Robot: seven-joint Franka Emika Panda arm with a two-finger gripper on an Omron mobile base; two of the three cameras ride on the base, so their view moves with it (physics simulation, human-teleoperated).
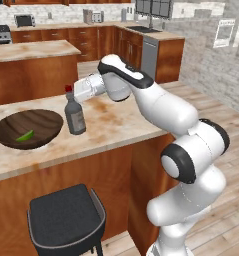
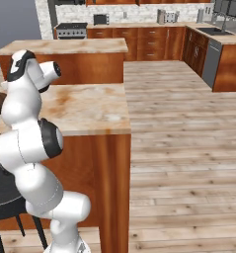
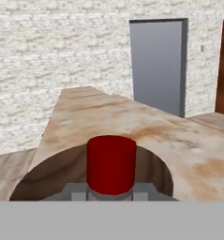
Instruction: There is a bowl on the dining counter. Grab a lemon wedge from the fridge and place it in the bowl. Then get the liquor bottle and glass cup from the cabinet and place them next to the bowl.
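The dark brown bowl [image 1: 28, 129] sits on the dining counter [image 1: 118, 125] with a green lemon wedge [image 1: 25, 135] inside. The liquor bottle [image 1: 75, 117], dark grey glass with a red cap, stands upright on the counter just right of the bowl. My gripper [image 1: 71, 97] reaches in from the right at the bottle's neck and is shut on it. In the hand view the red cap [image 3: 111, 164] sits dead centre just ahead of the hand, with the bowl [image 3: 43, 176] behind it. The glass cup is out of view.
A dark padded stool [image 1: 66, 217] stands in front of the counter, below the bowl. A second island [image 1: 31, 50] lies behind, then wall counters with a sink [image 1: 146, 30]. Beyond the counter's far end are a brick wall and a grey door [image 3: 158, 65].
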